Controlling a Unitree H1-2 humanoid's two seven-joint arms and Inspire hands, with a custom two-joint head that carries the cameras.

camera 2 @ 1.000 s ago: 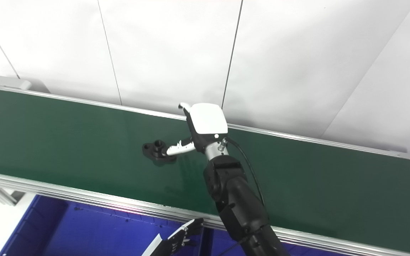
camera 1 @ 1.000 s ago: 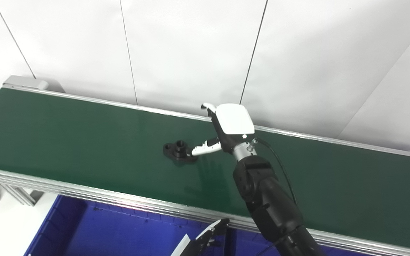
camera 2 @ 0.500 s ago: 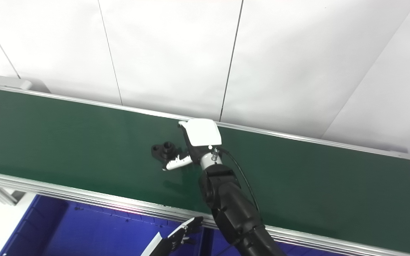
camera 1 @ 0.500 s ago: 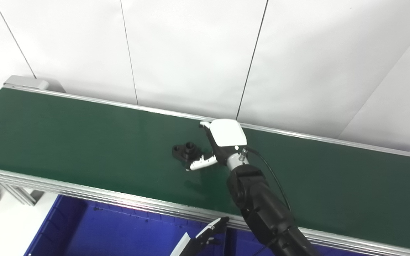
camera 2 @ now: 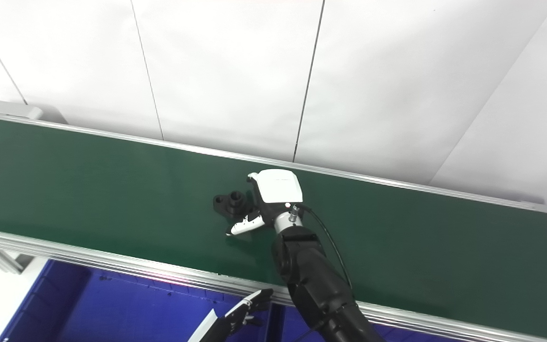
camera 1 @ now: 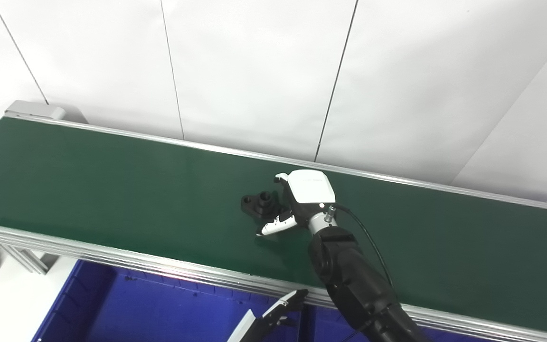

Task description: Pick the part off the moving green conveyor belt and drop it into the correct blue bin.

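Since the earlier frames, the black-sleeved right arm has been lowered toward the belt and its white-backed right hand (camera 1: 297, 204) has been brought down onto the part, while the part itself has been carried rightward along the belt.

The long dark green conveyor belt (camera 1: 88, 180) with aluminium side rails spans the scene, with the deep blue plastic bin (camera 1: 159, 308) set below its near edge. The right hand is held low over the middle of the belt, somewhat nearer its far rail, with fingers curled down at the part's right side and the white-tipped thumb (camera 1: 273, 227) stretched toward the near edge; the hand appears part-closed around the part, but whether firm contact has been made cannot be told. The small black flanged part with a raised round boss (camera 1: 259, 203) lies flat on the belt, its left lug and boss showing clear of the fingers. The left hand (camera 1: 278, 313) is seen only in part, with dark fingers and white shell pieces, at the bottom edge over the bin; its state cannot be told.

For a sound grasp, the closing is best timed to the belt's travel, so the part is met rather than chased. The boss is judged the surest purchase, pinched between thumb and fingers. The flat flange could be pushed along the belt, so the lift is best made only once the pinch is secure.
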